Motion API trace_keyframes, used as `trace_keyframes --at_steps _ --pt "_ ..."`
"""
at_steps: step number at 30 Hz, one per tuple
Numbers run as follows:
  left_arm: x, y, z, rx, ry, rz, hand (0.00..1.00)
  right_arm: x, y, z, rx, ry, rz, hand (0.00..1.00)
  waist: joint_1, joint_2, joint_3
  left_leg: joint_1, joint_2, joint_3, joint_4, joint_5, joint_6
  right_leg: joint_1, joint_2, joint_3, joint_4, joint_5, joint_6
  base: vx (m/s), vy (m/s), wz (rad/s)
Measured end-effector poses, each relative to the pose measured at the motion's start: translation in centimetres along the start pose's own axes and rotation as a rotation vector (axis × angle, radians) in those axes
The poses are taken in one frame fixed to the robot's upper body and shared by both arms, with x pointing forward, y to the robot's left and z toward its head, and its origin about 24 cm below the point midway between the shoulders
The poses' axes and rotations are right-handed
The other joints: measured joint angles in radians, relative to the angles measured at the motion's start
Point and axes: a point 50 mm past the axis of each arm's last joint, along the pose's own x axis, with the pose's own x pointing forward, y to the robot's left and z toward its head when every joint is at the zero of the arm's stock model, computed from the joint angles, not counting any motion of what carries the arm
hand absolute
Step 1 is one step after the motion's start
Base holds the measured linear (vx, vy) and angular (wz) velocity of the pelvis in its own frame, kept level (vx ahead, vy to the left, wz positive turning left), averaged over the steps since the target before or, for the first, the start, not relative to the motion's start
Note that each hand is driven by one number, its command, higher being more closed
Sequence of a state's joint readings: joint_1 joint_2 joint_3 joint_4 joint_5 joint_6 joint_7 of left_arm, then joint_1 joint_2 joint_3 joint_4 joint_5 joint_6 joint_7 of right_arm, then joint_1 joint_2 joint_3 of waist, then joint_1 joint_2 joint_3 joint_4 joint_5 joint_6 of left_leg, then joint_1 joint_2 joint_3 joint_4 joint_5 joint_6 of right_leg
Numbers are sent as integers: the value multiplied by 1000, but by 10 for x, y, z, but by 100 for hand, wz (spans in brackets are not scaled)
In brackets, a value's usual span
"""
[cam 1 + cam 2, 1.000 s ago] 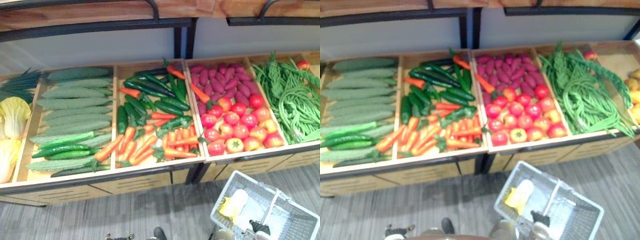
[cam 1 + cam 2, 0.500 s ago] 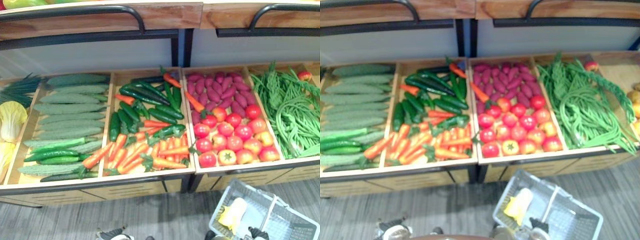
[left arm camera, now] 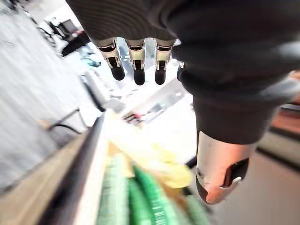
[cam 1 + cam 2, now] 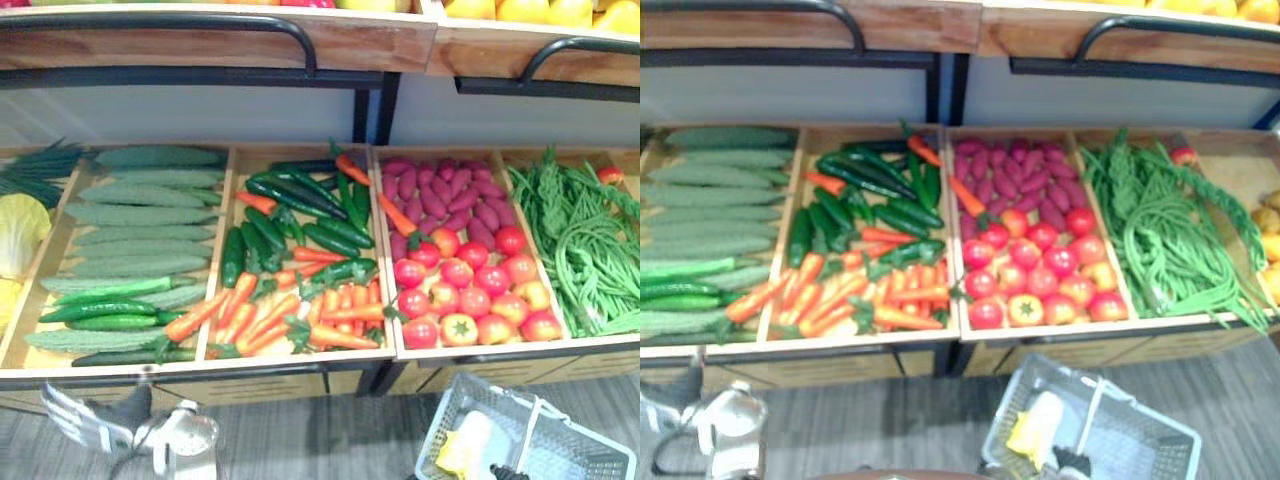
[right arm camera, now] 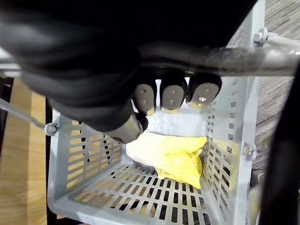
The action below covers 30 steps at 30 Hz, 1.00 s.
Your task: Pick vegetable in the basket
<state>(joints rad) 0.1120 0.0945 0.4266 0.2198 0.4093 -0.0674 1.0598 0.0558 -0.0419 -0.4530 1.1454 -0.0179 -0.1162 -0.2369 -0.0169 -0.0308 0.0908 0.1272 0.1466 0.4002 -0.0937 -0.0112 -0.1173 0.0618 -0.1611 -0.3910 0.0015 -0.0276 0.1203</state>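
Right hand (image 5: 172,96) clenched round basket (image 5: 140,194) handle; yellow cabbage (image 5: 171,157) inside. Left hand (image 4: 100,422) below cucumbers (image 4: 110,305), fingers straight, empty.

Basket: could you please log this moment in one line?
left hand open | right hand shut on basket handle | basket holds yellow cabbage

basket (image 5: 70,154): hung under my right hand (image 5: 89,89) | vegetable (image 5: 171,157): in basket, below my fingers (image 5: 172,97) | cucumbers (image 4: 140,235): ahead of my left hand (image 4: 85,418) | carrots (image 4: 290,310): ahead, between both hands | tomatoes (image 4: 465,290): ahead of right hand | beans (image 4: 590,240): right of tomatoes
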Motion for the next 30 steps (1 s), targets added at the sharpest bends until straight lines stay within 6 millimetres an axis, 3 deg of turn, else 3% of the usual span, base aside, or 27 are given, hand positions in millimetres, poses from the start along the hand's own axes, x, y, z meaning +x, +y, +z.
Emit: trace_keyframes --at_steps 4,6,10,14,18,20,27,30 --pt "18 -1 36 -62 -245 -39 0 2 -10 1 -4 -8 -20 100 -2 25 -18 1 -4 0 0 -3 4 -1 -3 5 -1 6 -6 -8 8 0" --pt "20 1 66 -148 -425 -61 0 2 -10 2 10 -7 -22 100 -2 28 -20 1 -3 1 0 -3 4 -3 -1 8 -1 9 -6 -55 -25 -3" --pt "14 -2 96 -236 -616 -159 0 3 -15 1 16 -7 -35 100 -6 36 -25 0 -4 5 5 -4 5 -5 -2 15 -4 15 -6 -47 -16 -5" --pt "-9 -20 117 -209 -896 -493 0 4 -19 2 14 -8 -44 100 -11 45 -31 0 -3 12 8 -5 5 -8 -1 22 -8 19 -3 -41 -18 -6" --pt "-40 -41 108 -96 -1073 -955 0 5 -23 6 7 -21 -48 100 -16 59 -39 -3 -4 48 7 -7 4 -29 4 59 -21 33 -3 -30 -18 -25" --pt "-45 -52 96 -21 -1049 -1147 0 6 -25 10 3 -30 -36 100 -30 62 -42 -3 -3 66 8 -10 3 -41 7 75 -22 38 -4 -9 -24 -26" --pt "-39 -75 87 95 -927 -1414 0 6 -21 14 -47 -52 -6 100 -41 59 -42 1 0 109 10 -16 -3 -60 17 121 -33 51 -7 -10 -31 -19" --pt "-42 -83 78 160 -888 -1488 0 6 -17 17 -73 -66 10 100 -64 58 -42 1 3 114 19 -22 -5 -61 19 128 -33 51 -7 -17 -35 -9"
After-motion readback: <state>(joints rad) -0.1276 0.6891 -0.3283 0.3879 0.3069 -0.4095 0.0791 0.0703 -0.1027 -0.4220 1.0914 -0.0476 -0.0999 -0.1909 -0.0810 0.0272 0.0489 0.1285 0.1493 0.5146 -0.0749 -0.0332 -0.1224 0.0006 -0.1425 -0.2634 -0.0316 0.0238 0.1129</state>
